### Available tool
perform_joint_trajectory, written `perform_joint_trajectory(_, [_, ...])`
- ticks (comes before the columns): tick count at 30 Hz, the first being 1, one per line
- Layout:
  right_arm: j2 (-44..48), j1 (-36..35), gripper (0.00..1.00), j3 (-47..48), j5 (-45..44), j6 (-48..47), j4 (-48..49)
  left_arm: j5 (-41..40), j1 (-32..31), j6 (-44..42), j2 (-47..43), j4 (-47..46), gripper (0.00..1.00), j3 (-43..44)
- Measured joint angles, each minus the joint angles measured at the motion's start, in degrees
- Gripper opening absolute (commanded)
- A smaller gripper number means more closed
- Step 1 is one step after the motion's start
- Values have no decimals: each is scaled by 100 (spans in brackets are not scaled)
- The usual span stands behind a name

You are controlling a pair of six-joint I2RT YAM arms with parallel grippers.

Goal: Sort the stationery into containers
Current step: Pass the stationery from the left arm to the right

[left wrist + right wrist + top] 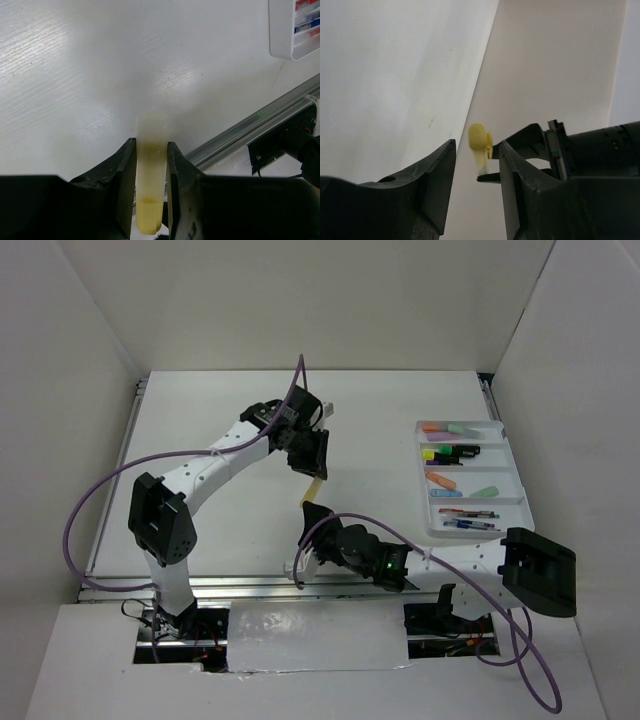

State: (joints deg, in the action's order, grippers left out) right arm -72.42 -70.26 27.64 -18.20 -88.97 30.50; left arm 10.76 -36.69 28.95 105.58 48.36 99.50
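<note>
Left gripper (151, 145) jaws clamped on a pale yellow marker (151, 172), held off the counter (220, 410) at mid-frame in the top view. The marker is blurred and its near end is cut off at the frame bottom. Right gripper (477, 145) jaws apart, gripping nothing. White tray (281, 30) is cropped at upper right, with only pen ends showing.

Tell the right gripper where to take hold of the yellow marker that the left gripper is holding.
Grip the free end of the yellow marker, the stretch poking out beyond the left gripper, whose fingers cover the other part. Bring the open right gripper in from the near side, probably along the barrel's axis, jaws straddling its narrow width.
</note>
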Motion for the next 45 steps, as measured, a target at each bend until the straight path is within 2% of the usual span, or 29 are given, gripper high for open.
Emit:
perform_joint_trajectory(8, [-306, 96, 42, 37, -7, -7, 98, -2, -111, -13, -131, -55, 0, 0])
perform_joint_trajectory(13, [-380, 157, 35, 96, -9, -35, 168, 4, -111, -11, -131, -85, 0, 0])
perform_joint_trajectory(16, [-387, 197, 24, 103, 2, -96, 216, 4, -111, -11, -131, -125, 0, -2])
perform_joint_trajectory(17, [-387, 208, 11, 116, 7, -111, 232, 4, -111, -11, -131, -151, 0, -13])
perform_joint_trajectory(18, [-387, 223, 5, 129, 24, -114, 243, 2, -111, -11, -131, -166, 0, -17])
perform_joint_trajectory(20, [-387, 260, 0, 129, 48, -136, 254, 2, -111, -17, -136, -229, 0, -37])
perform_joint_trajectory(21, [-389, 278, 0, 129, 57, -153, 254, 2, -111, -20, -142, -267, 2, -55])
perform_joint_trajectory(24, [-389, 293, 0, 129, 68, -199, 254, 0, -109, -22, -188, -369, 18, -138])
perform_joint_trajectory(25, [-389, 293, 0, 129, 81, -214, 251, -4, -109, -22, -212, -391, 27, -175])
perform_joint_trajectory(27, [-380, 293, 0, 129, 109, -229, 251, -68, -111, -17, -297, -450, 49, -267])
perform_joint_trajectory(29, [-330, 302, 0, 127, 81, -243, 240, -164, -111, -35, -374, -450, 93, -323])
perform_joint_trajectory(30, [-284, 326, 0, 127, 57, -238, 214, -240, -114, -33, -413, -411, 99, -339])
perform_joint_trajectory(35, [127, 391, 0, 116, -48, -234, 85, -586, -15, -26, -579, -297, 99, -334])
perform_joint_trajectory(39, [400, 540, 0, 120, -31, -98, -114, -555, 398, -28, -739, -317, 99, -328])
perform_joint_trajectory(41, [437, 903, 0, 321, 31, 212, -688, -415, 798, -33, -890, -444, 99, -407])
perform_joint_trajectory(45, [-76, 2422, 0, 1670, 334, 1056, -2232, -46, 1639, -164, -1154, -638, 99, -568])
